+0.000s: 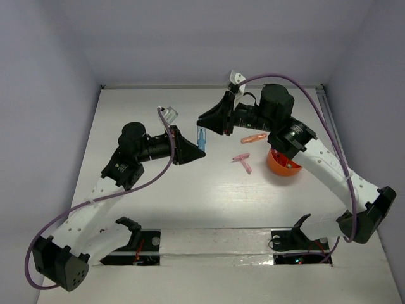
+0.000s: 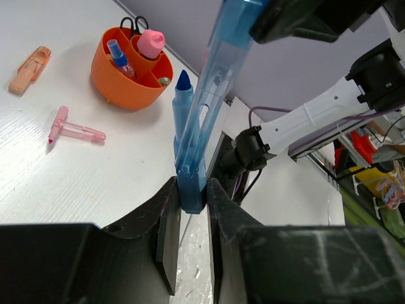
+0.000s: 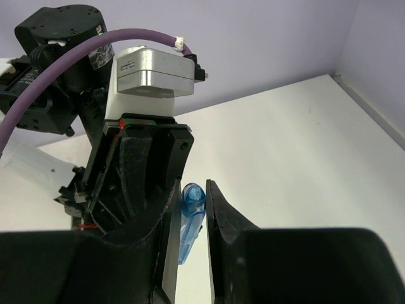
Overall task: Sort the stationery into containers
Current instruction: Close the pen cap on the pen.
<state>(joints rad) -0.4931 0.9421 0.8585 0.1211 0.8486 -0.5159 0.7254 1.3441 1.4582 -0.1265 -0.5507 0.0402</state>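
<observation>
We saw both tools clenched on the clear-blue piece [image 2: 212, 107], held off the tabletop [image 2: 95, 177] between them: left tool [image 2: 192, 190] grasping one end, right tool [image 3: 193, 202] the other. Orange-red bowl [image 2: 120, 92] sat nearby, black-handled scissors [image 2: 134, 24] and pink tube [image 2: 150, 44] standing in its compartments. Pink T-shaped piece [image 2: 69, 130] lay loose near the bowl. Motor label [image 3: 96, 56] was too blurred for us to read

The bowl [image 1: 281, 168] is sitting near the table's [image 1: 158, 202] right edge, scissors [image 2: 134, 24] and tube [image 2: 150, 44] standing in it. The T-piece [image 1: 243, 161] is lying left of it, another piece [image 1: 253, 138] behind; the pen [image 1: 201, 137] is hanging left of both (well apart from the bowl).
</observation>
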